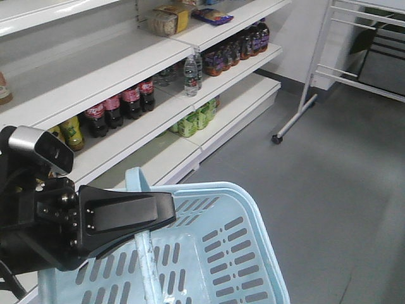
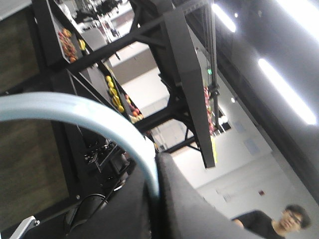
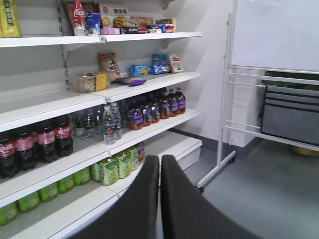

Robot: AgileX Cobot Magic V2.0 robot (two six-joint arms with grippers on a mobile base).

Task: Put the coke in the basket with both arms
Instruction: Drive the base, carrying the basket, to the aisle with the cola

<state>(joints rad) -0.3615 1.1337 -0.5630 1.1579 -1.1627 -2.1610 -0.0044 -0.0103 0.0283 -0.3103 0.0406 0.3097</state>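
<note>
**Shelving unit** [image 3: 149,79]: white, several tiers, along the left and far side of the scene. It is stocked with drinks and snacks.

**Basket** [image 1: 253,253]: light blue with slotted walls, near centre. No bottle is visible in the part of its interior that shows. Its handle [image 2: 75,112] arches up into the left gripper.

**Left gripper** [image 1: 166,212]: black, jaws clamped on the basket handle and carrying the basket.

**Right gripper** [image 3: 159,167]: jaws pressed together with nothing between them, facing the shelves and well apart from the top tier.

**Coke** [image 3: 78,15]: dark bottle with a red label, in a row of them on a lower shelf at the left. It stands upright with its long axis vertical and cap up.

**Progress**: the basket is in hand. The coke has not yet been grasped, so reaching, picking and placing all appear to remain.
</note>
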